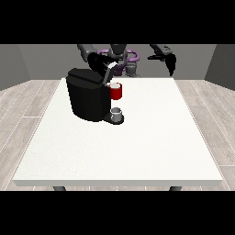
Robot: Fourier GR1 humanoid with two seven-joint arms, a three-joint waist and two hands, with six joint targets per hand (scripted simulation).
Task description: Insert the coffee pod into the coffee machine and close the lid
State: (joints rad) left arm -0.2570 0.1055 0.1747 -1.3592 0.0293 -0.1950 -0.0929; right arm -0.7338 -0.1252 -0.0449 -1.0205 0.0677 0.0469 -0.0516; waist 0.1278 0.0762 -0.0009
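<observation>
1. Grey walls and a wood floor surround the white table (137, 151).
2. At the table's ten o'clock stands the black coffee machine (88, 98); its red pod holder (116, 92) faces three o'clock above a grey cup (117, 113). No separate coffee pod shows.
3. At twelve o'clock from the machine, the hand at the view's left (97, 59) meets the grey lid lever (110, 72); finger pose: cannot tell.
4. The hand at the view's right (171, 62) hangs with straight fingers, well apart.
5. Risk: a skewed push on the lever could shove the machine or leave the lid ajar.
</observation>
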